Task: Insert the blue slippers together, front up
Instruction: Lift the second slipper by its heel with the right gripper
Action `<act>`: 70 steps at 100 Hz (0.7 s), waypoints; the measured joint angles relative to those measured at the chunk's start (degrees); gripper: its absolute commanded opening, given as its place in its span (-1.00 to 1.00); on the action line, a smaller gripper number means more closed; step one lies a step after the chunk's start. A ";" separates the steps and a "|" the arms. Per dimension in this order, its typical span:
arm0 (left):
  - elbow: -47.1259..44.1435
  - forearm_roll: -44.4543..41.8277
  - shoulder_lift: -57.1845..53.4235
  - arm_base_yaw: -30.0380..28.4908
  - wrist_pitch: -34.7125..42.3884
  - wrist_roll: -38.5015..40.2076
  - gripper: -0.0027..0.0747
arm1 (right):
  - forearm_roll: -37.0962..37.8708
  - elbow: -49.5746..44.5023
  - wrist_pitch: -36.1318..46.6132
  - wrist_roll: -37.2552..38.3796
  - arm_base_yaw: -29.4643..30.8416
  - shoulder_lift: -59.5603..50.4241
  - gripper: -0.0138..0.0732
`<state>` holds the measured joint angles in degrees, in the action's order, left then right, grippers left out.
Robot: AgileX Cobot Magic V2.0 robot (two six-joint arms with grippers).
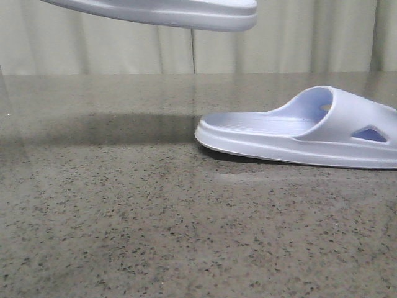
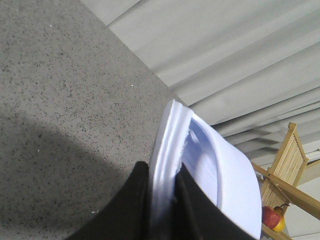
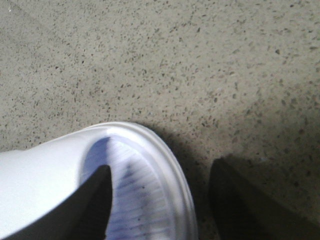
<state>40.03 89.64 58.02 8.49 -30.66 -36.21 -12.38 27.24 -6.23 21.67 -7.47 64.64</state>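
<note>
While the speckled grey-brown bench is stretching bare across the near ground of the front view, one blue slipper is resting flat on it toward the right, its heel end pointing left and a triangular cutout showing in its strap. A soft shadow is lying on the stone to its left. In the right wrist view the right gripper is hanging over this slipper's heel rim with its dark jaws spread apart — one over the ridged footbed, the other over bare bench, neither gripping anything. Higher up, the other slipper is hanging in the air at the top of the front view, well apart from the first. The left gripper is holding it, jaws clenched on the sole's edge. Behind the bench, pale pleated curtains are closing off the room — a wooden rack with red and yellow fruit is showing in the left wrist view.
</note>
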 measured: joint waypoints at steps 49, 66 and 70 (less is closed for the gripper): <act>0.00 -0.22 0.00 0.00 -0.66 0.00 -0.89 | -0.92 0.00 4.20 0.13 -0.29 0.42 -0.93; 0.00 -0.22 0.00 0.00 -1.25 0.69 -0.89 | -0.92 -0.48 10.21 0.13 -0.29 -4.50 -0.93; 0.00 -0.22 0.00 0.00 -1.25 0.92 -0.89 | -0.92 -0.48 12.33 0.13 -0.29 -6.27 -0.93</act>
<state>40.03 89.42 58.02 8.49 -31.91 -35.29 -13.30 26.76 6.10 21.80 -7.76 58.37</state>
